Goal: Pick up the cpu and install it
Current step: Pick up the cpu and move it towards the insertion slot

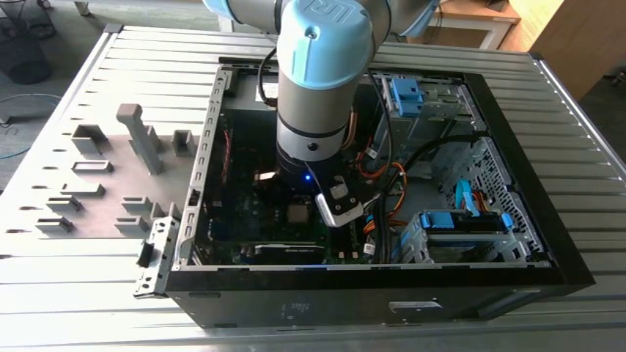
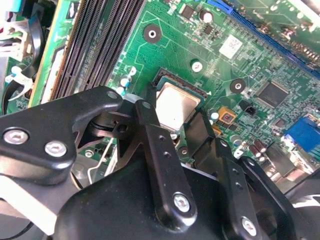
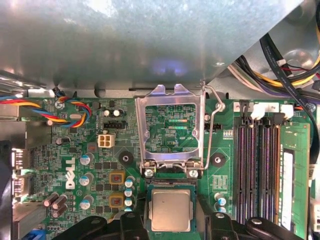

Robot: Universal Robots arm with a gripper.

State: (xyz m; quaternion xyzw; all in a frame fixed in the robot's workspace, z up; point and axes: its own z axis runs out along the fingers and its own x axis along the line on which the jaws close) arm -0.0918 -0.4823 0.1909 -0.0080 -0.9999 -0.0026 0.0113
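My arm (image 1: 313,88) is a fat silver-grey tube with pale blue joint caps, one of them carrying a raised grey logo. A black ring bands it lower down. Below that the wrist turns black, with a small blue light (image 1: 307,176) glowing. A white-and-black camera block (image 1: 338,205) is mounted there. The gripper (image 2: 175,112) is matte black, built of flat jointed links pinned with silver hex-socket screws (image 2: 181,202).
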